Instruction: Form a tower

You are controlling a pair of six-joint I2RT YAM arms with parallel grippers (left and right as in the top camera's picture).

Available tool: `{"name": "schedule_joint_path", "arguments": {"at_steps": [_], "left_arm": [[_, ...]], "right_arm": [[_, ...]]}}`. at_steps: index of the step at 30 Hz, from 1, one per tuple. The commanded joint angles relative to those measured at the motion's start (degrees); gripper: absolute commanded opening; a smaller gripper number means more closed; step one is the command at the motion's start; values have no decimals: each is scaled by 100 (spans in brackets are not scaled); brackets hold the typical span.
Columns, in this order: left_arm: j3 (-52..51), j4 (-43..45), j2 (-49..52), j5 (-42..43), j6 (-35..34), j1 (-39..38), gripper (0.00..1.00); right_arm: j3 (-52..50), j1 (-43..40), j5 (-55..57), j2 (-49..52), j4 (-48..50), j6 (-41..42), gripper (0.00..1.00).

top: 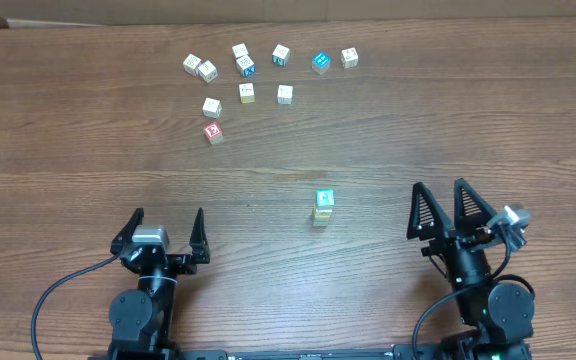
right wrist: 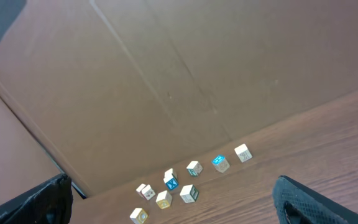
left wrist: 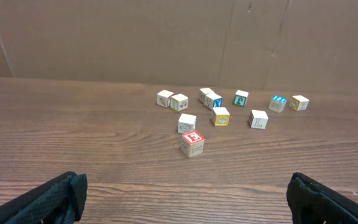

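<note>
tower (top: 323, 206) between both arms, nearer right end effector (top: 446, 211), untouched

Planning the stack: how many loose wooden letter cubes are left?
11, far side: seven in a back row, three nearer, red-faced cube nearest; none apparently hidden.

wooden table (top: 88, 150) carries the tower (top: 323, 207) and loose cubes (top: 247, 93)

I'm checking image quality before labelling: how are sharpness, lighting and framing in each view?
Overhead: even light, soft shadows, the narrow stack of small wooden letter cubes small but legible. Left wrist: level and fairly sharp, the red-faced wooden letter cube readable. Right wrist: tilted, mostly cardboard wall, the loose cubes tiny, the stack out of frame.
</note>
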Motion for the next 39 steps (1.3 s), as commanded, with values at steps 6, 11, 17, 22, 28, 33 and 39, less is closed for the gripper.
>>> {"name": "schedule_joint_path", "arguments": {"at_steps": [6, 11, 17, 22, 28, 33, 39], "left_arm": [[-24, 11, -63, -7, 131, -37, 100], [-24, 11, -63, -7, 131, -37, 99], [-24, 11, -63, -7, 131, -37, 99], [-24, 11, -63, -7, 131, -37, 100], [-24, 11, -63, -7, 131, -37, 100], [-24, 11, -63, -7, 131, -37, 99], [-24, 11, -63, -7, 131, -37, 100]], "right_arm": [[-378, -22, 57, -472, 33, -17, 100], [-538, -109, 59, -754, 247, -17, 100], [-658, -210, 59, -1167, 179, -20, 100], [-658, -251, 59, -1172, 105, -17, 100], [-658, -251, 59, -1172, -382, -17, 100], [-658, -262, 59, -1172, -850, -17, 100], [-658, -269, 37, -1172, -1478, -17, 100]]}}
